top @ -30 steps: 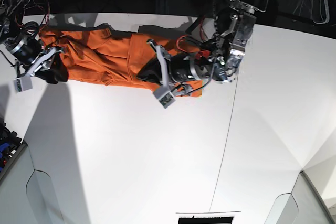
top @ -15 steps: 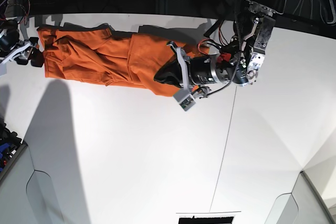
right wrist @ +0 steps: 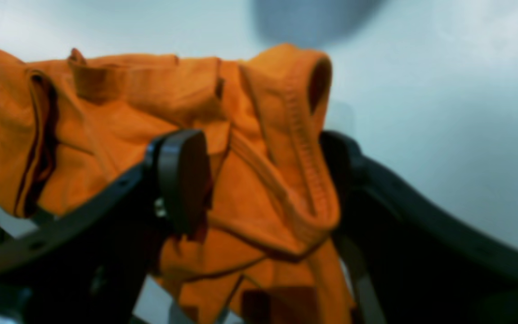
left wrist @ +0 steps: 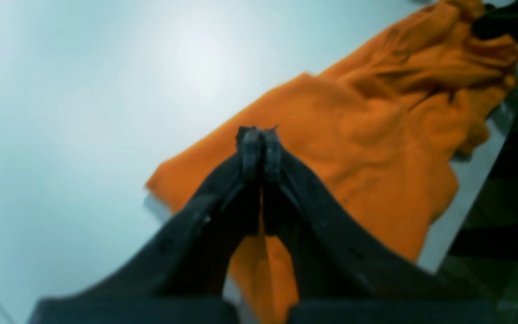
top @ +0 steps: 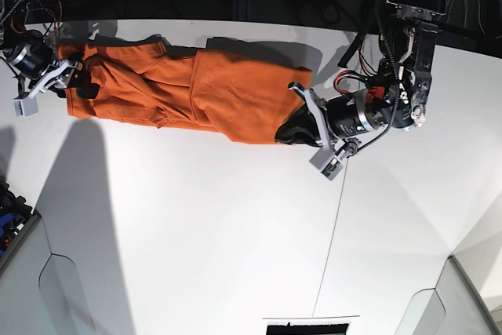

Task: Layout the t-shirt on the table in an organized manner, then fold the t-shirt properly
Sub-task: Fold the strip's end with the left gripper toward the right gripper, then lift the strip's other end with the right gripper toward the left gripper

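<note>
The orange t-shirt (top: 180, 92) lies stretched in a long band along the far side of the white table (top: 196, 233). My left gripper (top: 284, 132) is shut at the shirt's right end. In the left wrist view its tips (left wrist: 259, 144) press together above the t-shirt (left wrist: 367, 135), with no cloth seen pinched between them. My right gripper (top: 74, 78) is at the shirt's left end. In the right wrist view the right gripper (right wrist: 263, 180) stands open, and a bunched ribbed fold of the t-shirt (right wrist: 295, 135) lies between its wide jaws.
A thin dark seam (top: 333, 233) crosses the table right of the middle. The far table edge (top: 235, 21) meets a dark background with cables just behind the shirt. Grey panels stand at the near left corner (top: 23, 272) and the near right corner (top: 471, 296).
The left gripper slid right along the shirt to its right end, staying shut. The right gripper opened, swung off to the left, then came back to the shirt's left end.
</note>
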Action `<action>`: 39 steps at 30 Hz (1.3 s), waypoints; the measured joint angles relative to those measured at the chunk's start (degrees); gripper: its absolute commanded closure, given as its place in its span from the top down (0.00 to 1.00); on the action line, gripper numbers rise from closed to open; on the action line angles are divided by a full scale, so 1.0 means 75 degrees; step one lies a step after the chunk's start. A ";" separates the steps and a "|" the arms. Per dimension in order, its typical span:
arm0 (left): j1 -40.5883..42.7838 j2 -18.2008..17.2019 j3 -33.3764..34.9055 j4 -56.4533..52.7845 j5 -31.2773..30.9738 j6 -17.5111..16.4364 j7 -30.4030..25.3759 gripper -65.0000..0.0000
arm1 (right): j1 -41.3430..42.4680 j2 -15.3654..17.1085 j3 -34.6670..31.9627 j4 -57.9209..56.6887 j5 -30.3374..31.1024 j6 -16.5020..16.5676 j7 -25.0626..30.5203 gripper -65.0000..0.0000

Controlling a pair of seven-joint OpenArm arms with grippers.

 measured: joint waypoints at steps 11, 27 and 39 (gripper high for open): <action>0.0154 -0.0009 -0.0003 0.0000 0.0015 0.0000 0.0000 0.00 | -0.0003 -0.0017 -0.0073 -0.0015 -0.0090 0.0006 -0.0067 0.00; 0.1148 -0.0082 -0.0965 0.0000 -0.0122 -0.0003 0.0128 0.00 | 0.0358 0.0527 0.0490 -0.0044 -0.0527 -0.0006 0.0271 0.00; 0.1081 0.0160 0.1011 -0.0350 0.0988 -0.0023 -0.0892 0.00 | 0.0717 0.0140 0.0495 0.0542 0.0600 -0.0006 -0.0376 0.00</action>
